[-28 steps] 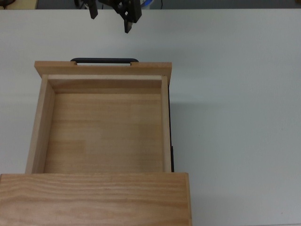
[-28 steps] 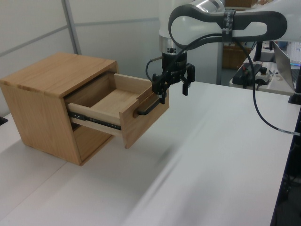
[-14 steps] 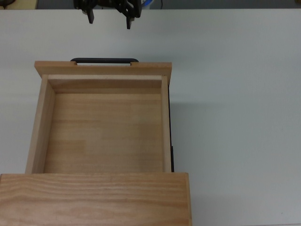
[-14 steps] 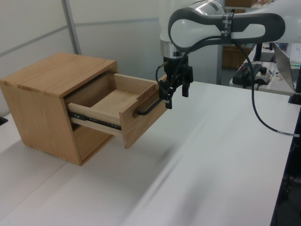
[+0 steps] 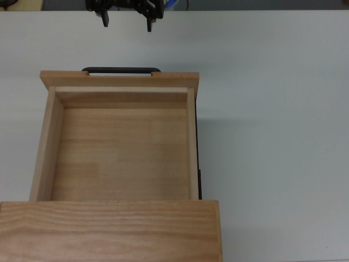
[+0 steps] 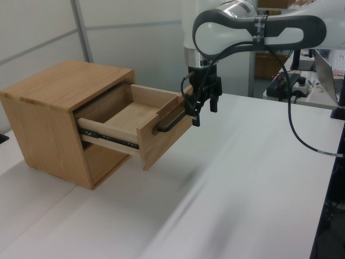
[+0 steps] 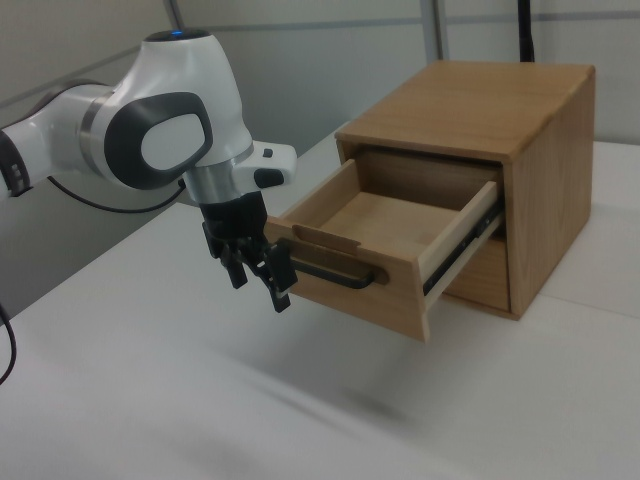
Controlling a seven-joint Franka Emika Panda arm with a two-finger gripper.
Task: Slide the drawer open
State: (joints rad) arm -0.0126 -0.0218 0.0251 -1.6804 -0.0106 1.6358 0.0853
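Drawer [image 5: 121, 144] pulled well out of cabinet [image 5: 109, 229]: in the top view, tray fills centre-left of frame, floor bare, cabinet top along bottom edge. Slide rail [image 6: 105, 136] exposed along the side in the left view. Task judged essentially done; at most a little travel left on the rails, not certain from these views.

Gripper [image 5: 126, 16] at top edge of the top view, clear of handle [image 5: 121, 70], a strip of white table [image 5: 272, 109] between them. Fingers apart, nothing held. In the right view, gripper [image 7: 258, 265] left of centre, just beside the handle's [image 7: 335, 275] left end, not on it. In the left view, gripper [image 6: 202, 105] upper centre, next to the front panel's far end.

Drawer front faces top of frame in the top view, toward the gripper. Travel axis runs bottom to top there; handle and front panel lie crosswise, left to right.
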